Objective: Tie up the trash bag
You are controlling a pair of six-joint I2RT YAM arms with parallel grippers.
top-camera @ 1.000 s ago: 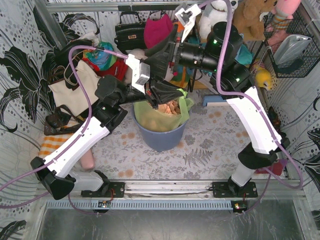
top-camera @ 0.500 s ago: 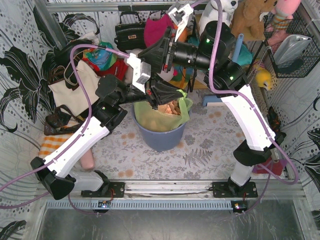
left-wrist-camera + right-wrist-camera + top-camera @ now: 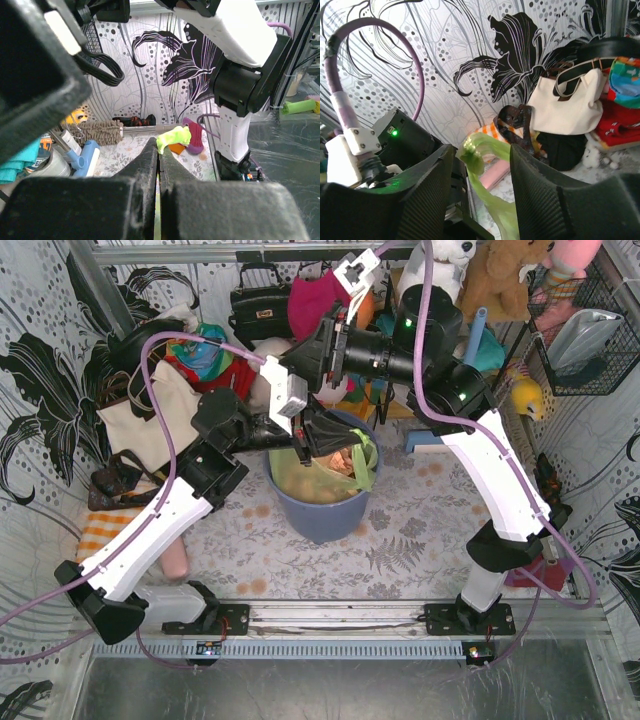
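The left fingers (image 3: 147,167) are pinched shut on a thin, crinkly green bit of the trash bag (image 3: 312,483). The bag sits in the round blue bin (image 3: 325,518) mid-counter (image 3: 410,540). At the bin's 12 o'clock, the ribbed black right fingers (image 3: 540,192) stand apart around a twisted green strand.

Light bright, even and diffuse from overhead; shadows on the table (image 3: 400,540) soft and short. Top view sharp, lines bowing slightly at the edges, pale glare on glossy sheeting (image 3: 330,690). Left wrist: left gripper (image 3: 159,146) dark, blurred; trash bag (image 3: 172,139) tip crisp. Right wrist: right gripper (image 3: 481,155) soft, background sharp.
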